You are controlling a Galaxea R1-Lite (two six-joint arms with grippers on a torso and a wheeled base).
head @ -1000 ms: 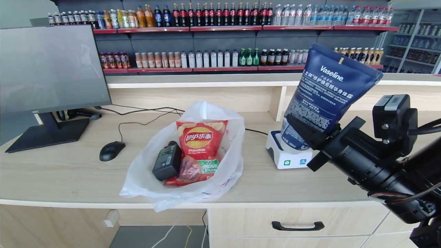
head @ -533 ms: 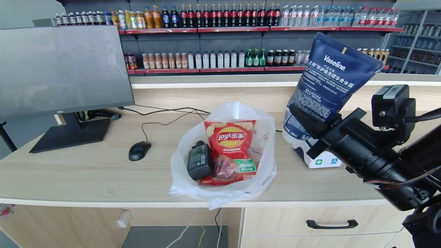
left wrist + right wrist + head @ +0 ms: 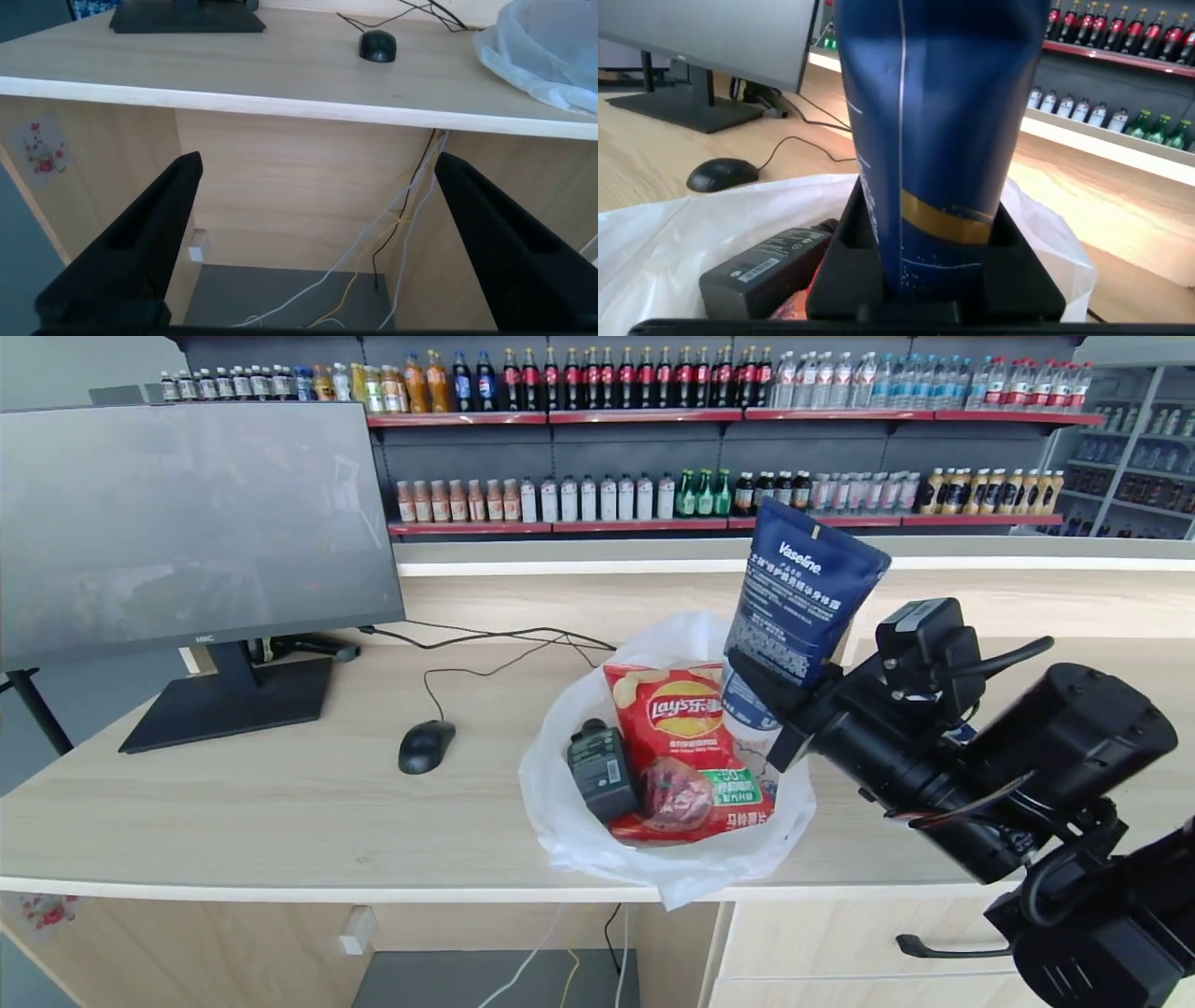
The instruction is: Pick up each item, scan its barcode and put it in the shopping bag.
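Head view has the right gripper (image 3: pixel 773 707) clamped on the lower part of the blue pouch (image 3: pixel 805 588), holding it upright over the far right side of the white shopping bag (image 3: pixel 560 803). That bag sits at the front edge of the counter (image 3: pixel 280 803) with a chip bag (image 3: pixel 677 709) and a black bottle (image 3: pixel 600 770) inside. Left wrist view shows the left gripper (image 3: pixel 322 238) spread wide and holding nothing, below the counter's front edge.
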